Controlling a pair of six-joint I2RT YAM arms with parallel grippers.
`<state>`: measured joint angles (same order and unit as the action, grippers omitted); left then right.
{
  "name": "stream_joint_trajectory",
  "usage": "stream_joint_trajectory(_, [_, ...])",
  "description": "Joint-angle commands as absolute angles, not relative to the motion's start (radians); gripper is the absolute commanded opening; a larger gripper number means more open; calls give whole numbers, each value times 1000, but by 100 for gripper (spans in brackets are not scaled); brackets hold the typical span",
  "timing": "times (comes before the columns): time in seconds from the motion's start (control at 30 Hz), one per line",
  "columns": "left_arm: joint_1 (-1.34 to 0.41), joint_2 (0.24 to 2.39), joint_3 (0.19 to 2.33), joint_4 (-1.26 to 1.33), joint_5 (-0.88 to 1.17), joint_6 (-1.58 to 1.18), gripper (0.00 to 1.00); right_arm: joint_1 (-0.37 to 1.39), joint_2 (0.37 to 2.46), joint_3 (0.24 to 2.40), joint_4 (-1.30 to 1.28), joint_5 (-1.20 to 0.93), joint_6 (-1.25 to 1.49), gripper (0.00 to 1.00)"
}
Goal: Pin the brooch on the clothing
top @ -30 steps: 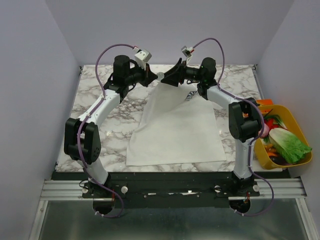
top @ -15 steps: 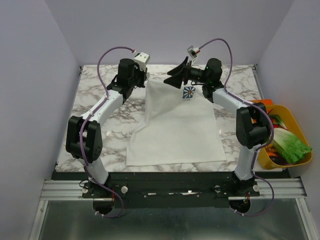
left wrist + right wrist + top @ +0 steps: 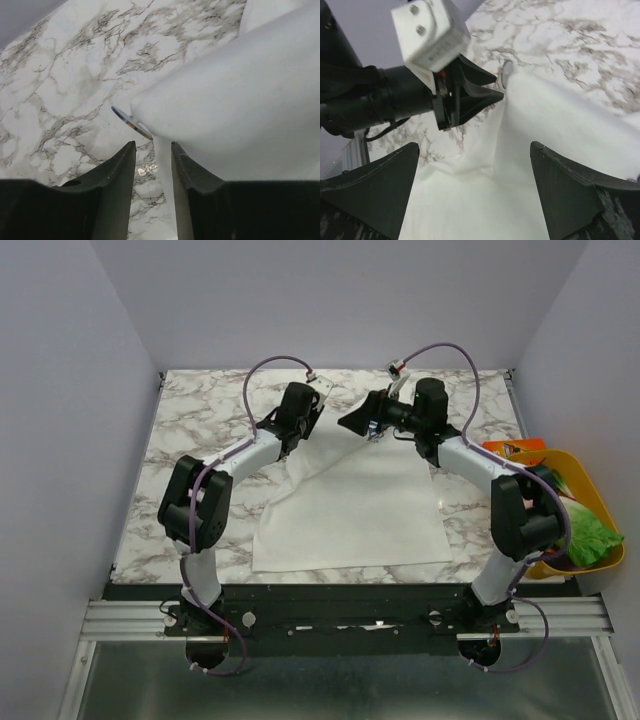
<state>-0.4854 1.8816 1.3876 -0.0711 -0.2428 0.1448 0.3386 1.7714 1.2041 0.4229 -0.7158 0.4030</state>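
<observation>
The clothing [image 3: 350, 495] is a white T-shirt on the marble table, its upper left part raised in a fold [image 3: 230, 95]. The brooch [image 3: 131, 122] shows edge-on as a thin dark disc at the tip of that fold, also visible as the brooch [image 3: 507, 74]. My left gripper [image 3: 152, 146] is open just short of the brooch, with a hanging strip of fabric in the gap and nothing pinched. In the top view the left gripper [image 3: 312, 422] is at the shirt's upper left. My right gripper [image 3: 475, 147] stands wide open above the shirt; the top view has the right gripper [image 3: 352, 420] facing the left one.
A yellow basket [image 3: 592, 488] with lettuce and other vegetables sits off the table's right edge. Bare marble table [image 3: 200, 440] lies left of the shirt. Purple walls close in the left, back and right. The left arm's white wrist camera [image 3: 427, 32] is close in front of the right gripper.
The left arm came down to the shirt's upper left edge and its jaws went from shut to open. The right gripper opened fully. The lifted shirt top dropped into a raised fold.
</observation>
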Motion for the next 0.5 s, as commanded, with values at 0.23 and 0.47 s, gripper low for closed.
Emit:
stream_joint_trajectory(0.23, [-482, 1633, 1283, -14, -221, 5, 99, 328, 1524, 1057, 71, -253, 445, 100])
stream_joint_trajectory(0.47, [-477, 1384, 1164, -49, -305, -141, 99, 330, 1398, 979, -74, -158, 445, 100])
